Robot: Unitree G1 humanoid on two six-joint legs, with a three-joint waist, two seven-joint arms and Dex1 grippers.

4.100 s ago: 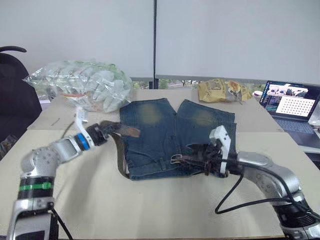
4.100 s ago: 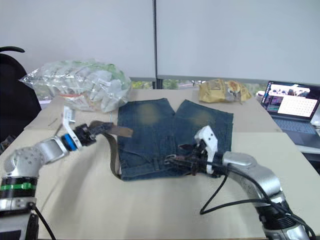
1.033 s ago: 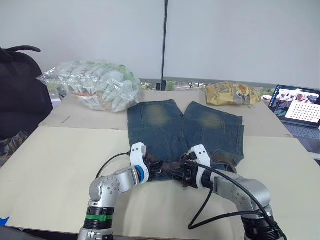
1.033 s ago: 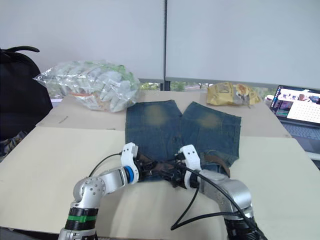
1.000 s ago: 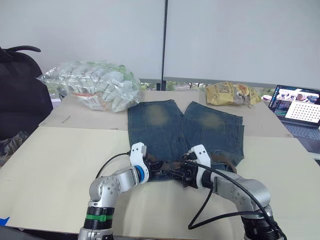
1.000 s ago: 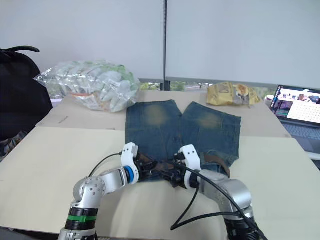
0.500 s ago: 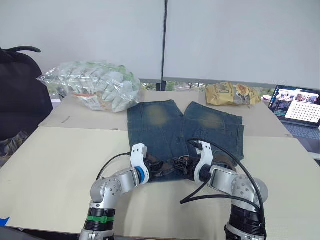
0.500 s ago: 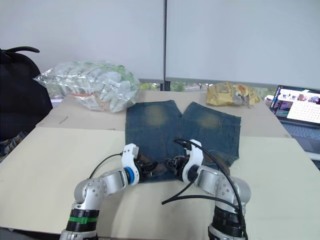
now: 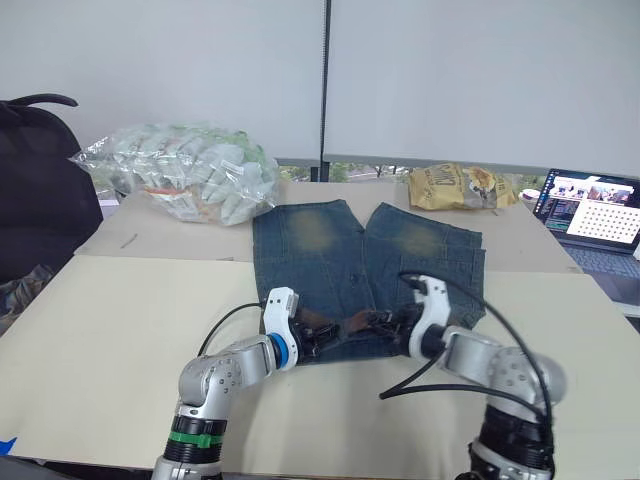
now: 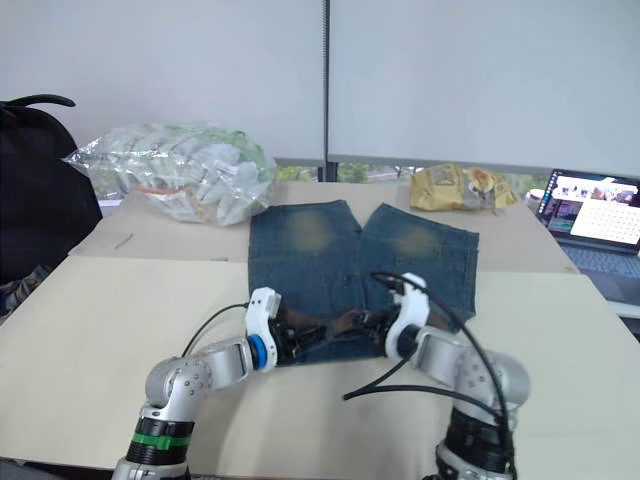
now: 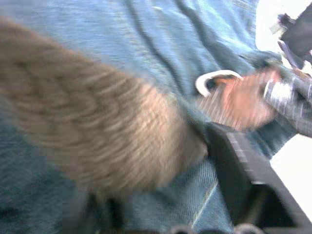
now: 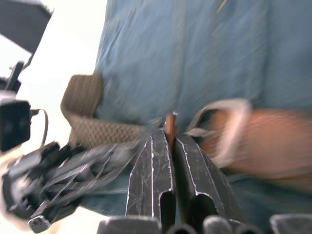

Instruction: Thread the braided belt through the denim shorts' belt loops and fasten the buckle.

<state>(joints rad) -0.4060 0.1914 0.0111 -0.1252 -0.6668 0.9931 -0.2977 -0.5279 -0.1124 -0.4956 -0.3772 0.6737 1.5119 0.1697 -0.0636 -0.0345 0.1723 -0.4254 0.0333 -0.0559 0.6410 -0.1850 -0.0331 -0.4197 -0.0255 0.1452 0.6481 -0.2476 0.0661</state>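
Blue denim shorts (image 9: 365, 262) lie flat in the middle of the counter (image 9: 110, 320), waistband toward its near edge. A brown braided belt (image 10: 335, 322) runs along that waistband. The left end effector (image 9: 305, 338) is letting go of the belt's woven end. The right end effector (image 12: 169, 146), fingers pressed together on a thin brown strip, sits beside the silver buckle (image 12: 229, 127), probably to pull the tip on through for fastening.

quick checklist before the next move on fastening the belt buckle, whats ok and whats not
1. Right gripper pinching the belt tip: ok, jaws shut on a thin brown end.
2. Left gripper letting go of the braided belt: ok.
3. Buckle in reach: ok, right beside the right jaws.
4. Tip through the buckle: ok, the right gripper is pulling it.
5. Denim shorts lying flat: ok.
6. Belt through every loop: cannot tell.
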